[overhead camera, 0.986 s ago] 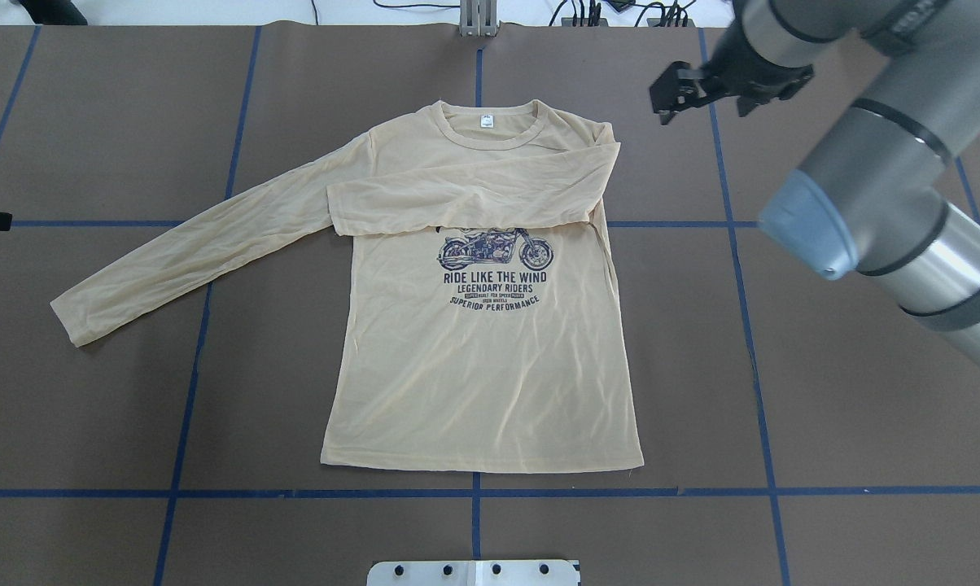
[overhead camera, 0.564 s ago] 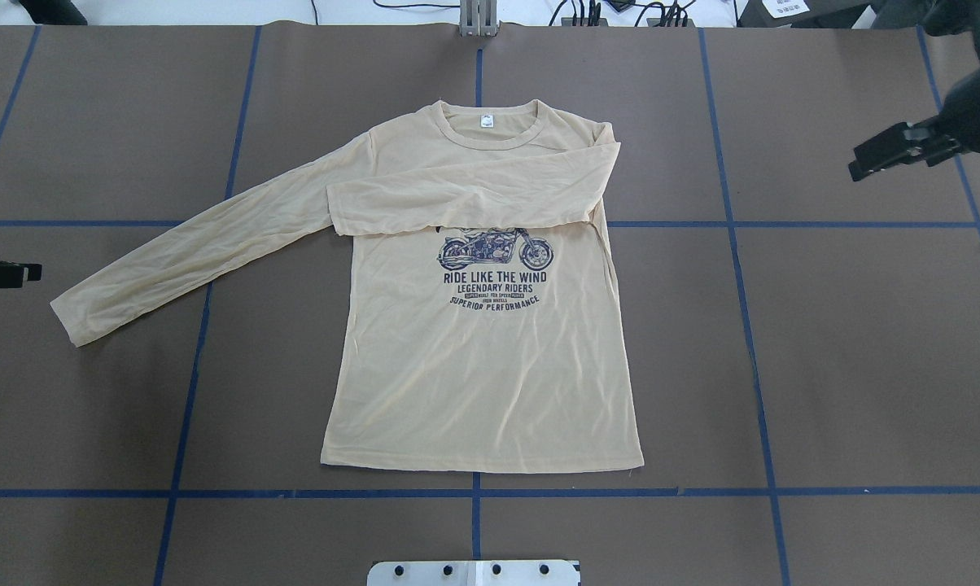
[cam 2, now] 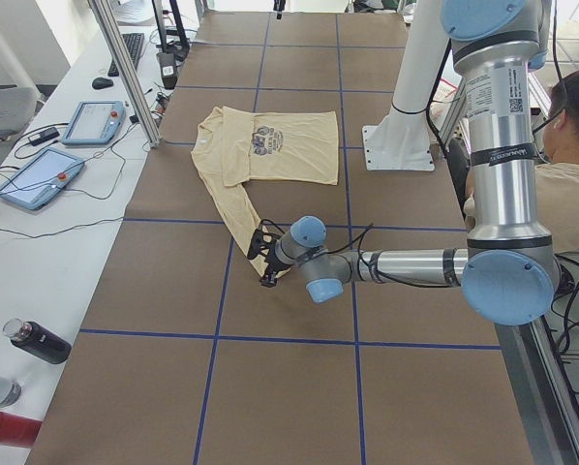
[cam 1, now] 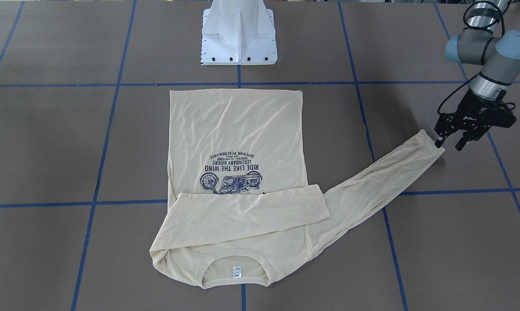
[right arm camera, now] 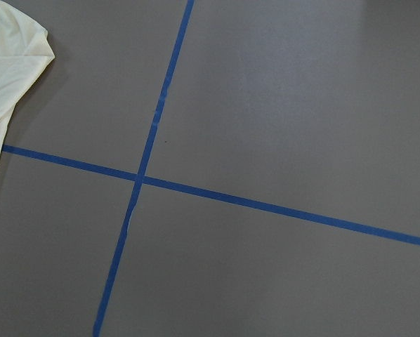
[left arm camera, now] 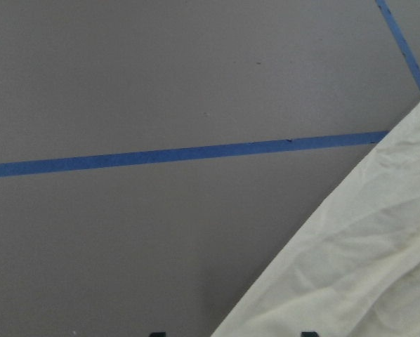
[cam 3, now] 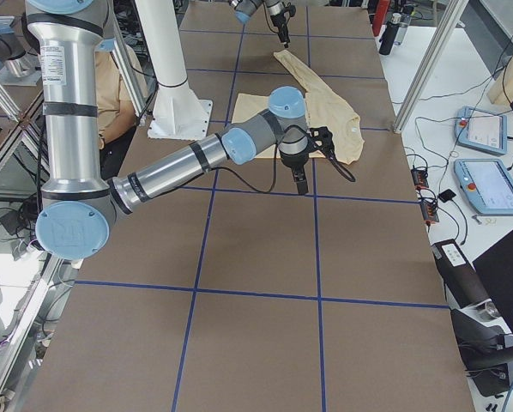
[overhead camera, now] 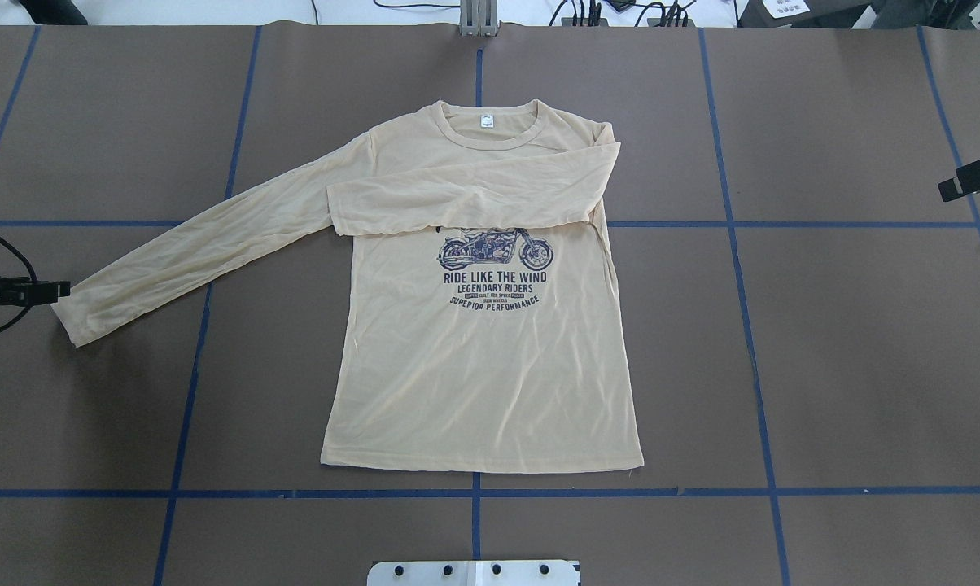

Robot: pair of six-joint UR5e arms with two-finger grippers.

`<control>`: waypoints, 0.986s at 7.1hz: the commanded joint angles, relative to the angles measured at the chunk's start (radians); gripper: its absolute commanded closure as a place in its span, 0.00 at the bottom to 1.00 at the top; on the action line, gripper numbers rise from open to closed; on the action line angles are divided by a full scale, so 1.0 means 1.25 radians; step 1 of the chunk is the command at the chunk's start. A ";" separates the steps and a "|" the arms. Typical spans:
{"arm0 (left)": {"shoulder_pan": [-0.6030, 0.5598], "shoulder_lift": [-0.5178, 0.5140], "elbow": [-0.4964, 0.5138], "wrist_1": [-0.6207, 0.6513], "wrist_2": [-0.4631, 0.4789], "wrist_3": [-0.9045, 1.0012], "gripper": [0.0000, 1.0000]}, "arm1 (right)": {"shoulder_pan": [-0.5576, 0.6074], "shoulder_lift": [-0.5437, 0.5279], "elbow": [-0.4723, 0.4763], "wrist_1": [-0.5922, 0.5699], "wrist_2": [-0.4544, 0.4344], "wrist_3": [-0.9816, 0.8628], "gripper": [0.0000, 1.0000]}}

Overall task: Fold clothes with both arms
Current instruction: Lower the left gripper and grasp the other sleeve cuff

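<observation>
The cream-yellow T-shirt (overhead camera: 482,366) lies flat, print up, in the middle of the table (overhead camera: 824,342). One sleeve is folded across the chest (overhead camera: 474,195). The other sleeve (overhead camera: 197,244) stretches out flat toward the left arm's side. My left gripper (cam 1: 448,146) is open and low at that sleeve's cuff (cam 1: 424,142), one fingertip at the cuff's end. The left wrist view shows the sleeve (left arm camera: 364,267) reaching between the two fingertips. My right gripper (overhead camera: 950,189) hangs at the table's right edge, far from the shirt. It is open.
The white pedestal base (cam 1: 239,34) stands behind the shirt's hem. Blue tape lines (overhead camera: 750,342) cross the brown table. A side bench with tablets (cam 2: 47,174) and bottles (cam 2: 38,341) runs along the far side. An operator (cam 2: 570,145) sits behind the robot.
The right arm has swung from above the table's far right out to the right edge. The left gripper has come in from the left edge to the outstretched sleeve's cuff. The shirt has not moved.
</observation>
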 commanded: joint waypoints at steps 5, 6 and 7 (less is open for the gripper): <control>0.029 -0.021 0.031 0.005 0.022 0.010 0.41 | 0.001 -0.002 0.000 0.001 0.001 -0.001 0.00; 0.031 -0.020 0.031 0.005 0.022 0.010 0.41 | 0.001 0.000 -0.001 0.001 0.001 -0.001 0.00; 0.037 -0.018 0.030 0.005 0.022 0.010 0.41 | 0.001 0.000 -0.001 0.001 0.001 -0.001 0.00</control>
